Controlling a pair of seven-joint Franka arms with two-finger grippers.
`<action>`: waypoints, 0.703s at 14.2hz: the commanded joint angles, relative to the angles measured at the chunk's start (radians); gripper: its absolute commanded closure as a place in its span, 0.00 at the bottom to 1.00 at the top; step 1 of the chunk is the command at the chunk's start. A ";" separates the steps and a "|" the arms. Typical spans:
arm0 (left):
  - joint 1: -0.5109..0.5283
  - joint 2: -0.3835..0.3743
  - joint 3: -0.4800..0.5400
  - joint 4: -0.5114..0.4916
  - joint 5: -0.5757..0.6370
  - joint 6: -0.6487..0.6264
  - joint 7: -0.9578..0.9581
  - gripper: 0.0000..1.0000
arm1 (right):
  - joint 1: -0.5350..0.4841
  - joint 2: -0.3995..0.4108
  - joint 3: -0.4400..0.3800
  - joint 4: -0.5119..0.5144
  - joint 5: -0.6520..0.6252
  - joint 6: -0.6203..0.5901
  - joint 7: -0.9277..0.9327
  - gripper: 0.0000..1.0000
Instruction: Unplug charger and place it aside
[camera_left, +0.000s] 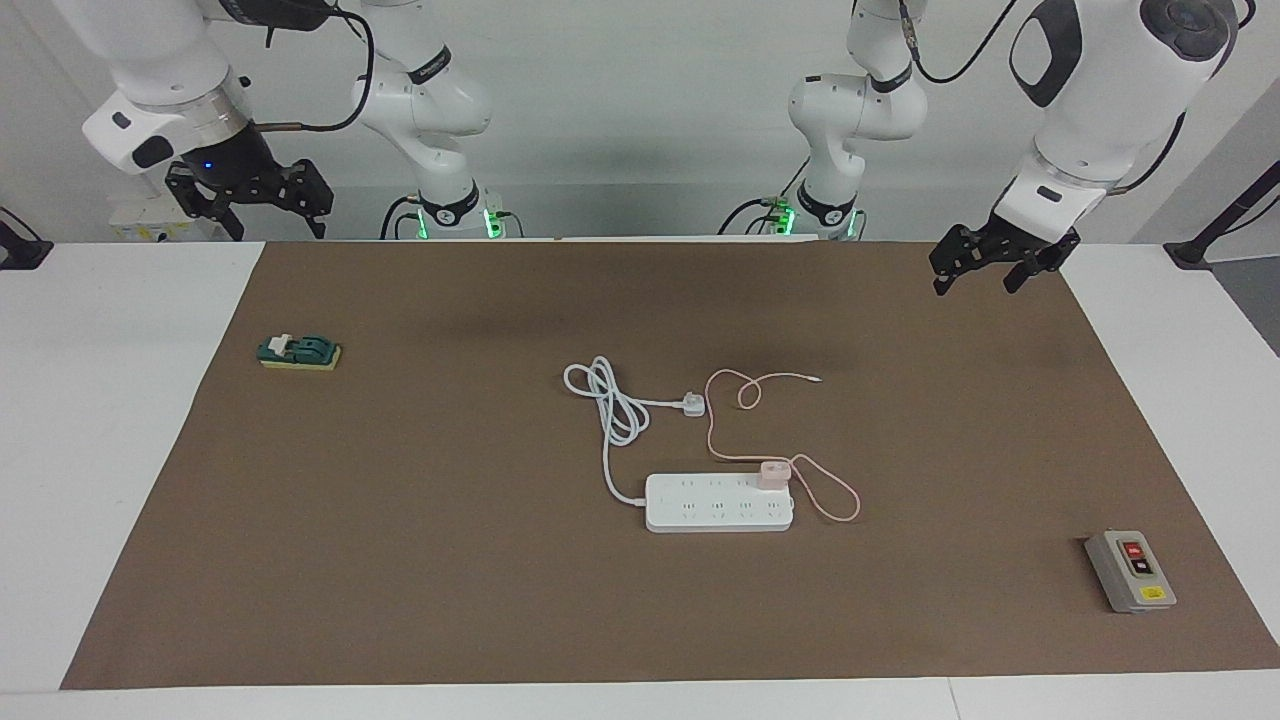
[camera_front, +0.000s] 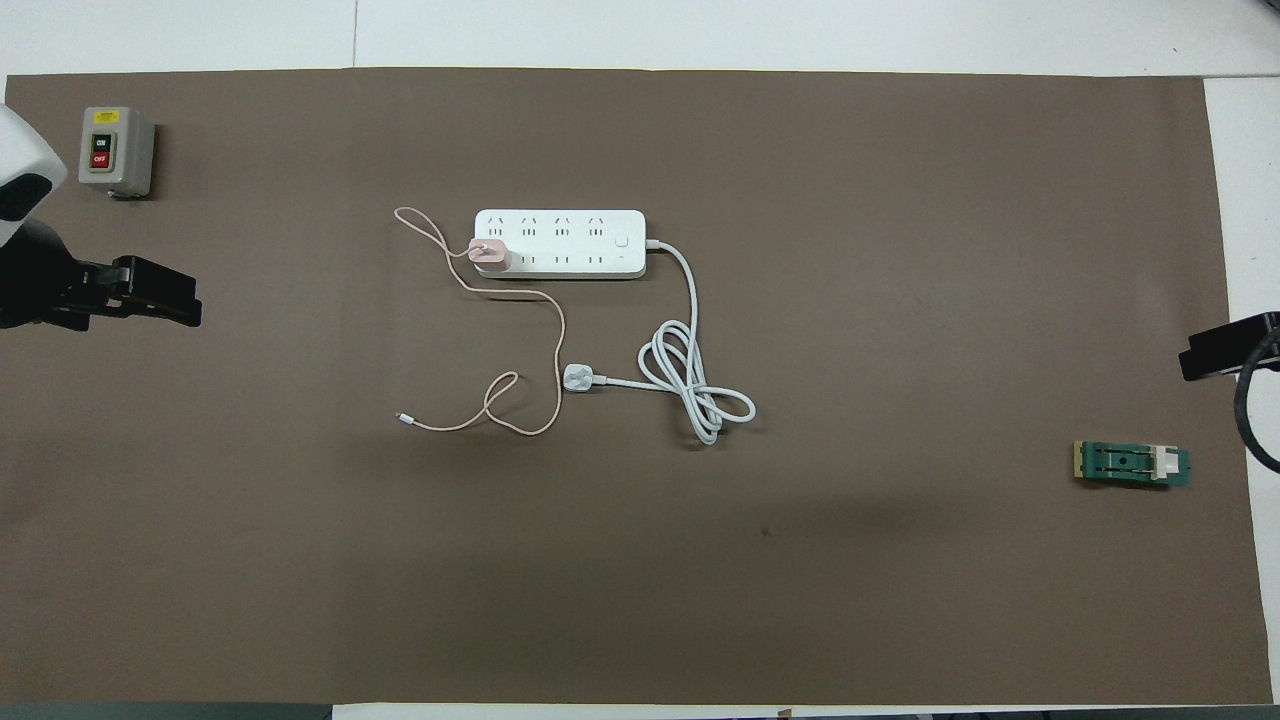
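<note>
The pale pink charger (camera_left: 774, 473) (camera_front: 489, 253) is plugged into the white power strip (camera_left: 715, 512) (camera_front: 575, 232), in the socket row nearer the robots, at the strip's end toward the left arm. Its thin pink cable (camera_left: 712, 425) (camera_front: 560, 335) loops over the mat toward the robots. My left gripper (camera_left: 975, 285) (camera_front: 160, 300) hangs open and empty above the mat's edge at the left arm's end. My right gripper (camera_left: 280, 230) (camera_front: 1215, 355) hangs open and empty above the mat's edge at the right arm's end. Both arms wait.
The strip's thick white cord (camera_left: 607, 440) (camera_front: 690, 380) coils nearer the robots and ends in a white three-pin plug (camera_left: 693, 404) (camera_front: 578, 377) beside the pink cable. A grey on/off switch box (camera_left: 1130, 570) (camera_front: 115, 150) and a green knife switch (camera_left: 300, 352) (camera_front: 1130, 463) lie at the mat's ends.
</note>
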 joint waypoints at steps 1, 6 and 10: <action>0.006 -0.018 0.000 -0.008 -0.012 -0.002 0.017 0.00 | -0.017 -0.001 0.009 0.006 0.001 -0.003 0.006 0.00; 0.006 -0.024 0.000 -0.016 -0.009 -0.011 0.010 0.00 | -0.017 -0.001 0.009 0.006 0.001 0.001 0.006 0.00; 0.003 -0.033 -0.010 -0.031 -0.009 -0.025 -0.086 0.00 | -0.018 -0.008 0.006 -0.002 0.001 -0.001 0.012 0.00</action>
